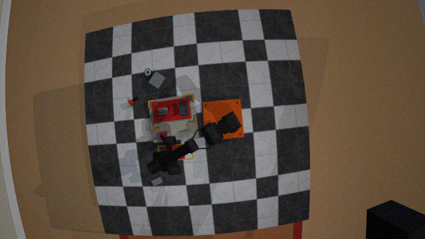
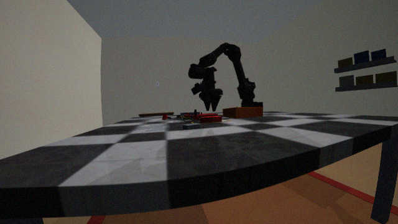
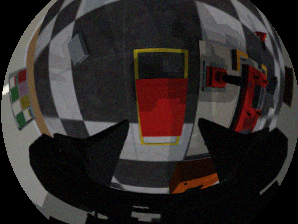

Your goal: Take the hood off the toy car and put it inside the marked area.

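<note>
Tool (image 1: 166, 159) (image 2: 211, 110) (image 3: 164, 121) wide, nothing between the fingers; the exterior view gives daylight below both tips. Hood (image 1: 176, 147) (image 2: 211, 119) (image 3: 162, 107) lies flat on the surface (image 1: 226, 166) (image 2: 124, 162) (image 3: 150, 20), below the tool, off the toy car (image 1: 159, 117) (image 3: 247, 107). Key relation: in the wrist view the hood sits between the two fingertips in outline, though at a lower level, its longer axis apparently running up the frame, with a finger to either side. It lies within the marked area (image 1: 193, 156) (image 3: 161, 50), set toward the end nearer the orange block (image 1: 216, 109) (image 2: 242, 112) (image 3: 192, 182); a dark strip shows at the far end, a thin pale one at the near end. Whether the long edges fully clear the yellow line: cannot tell. Only one arm here, so no choice of side. Judgement: release done, task essentially complete; any further move should be straight up, since a sideways drift while low could nudge the hood over the line. Surface is black-and-white checkered; a small grey block (image 1: 157, 181) (image 2: 191, 126) (image 3: 77, 49) rests apart from the marked area. Room: plain walls, dim light, shelves (image 2: 364, 88) with boxes at right of the exterior view.
</note>
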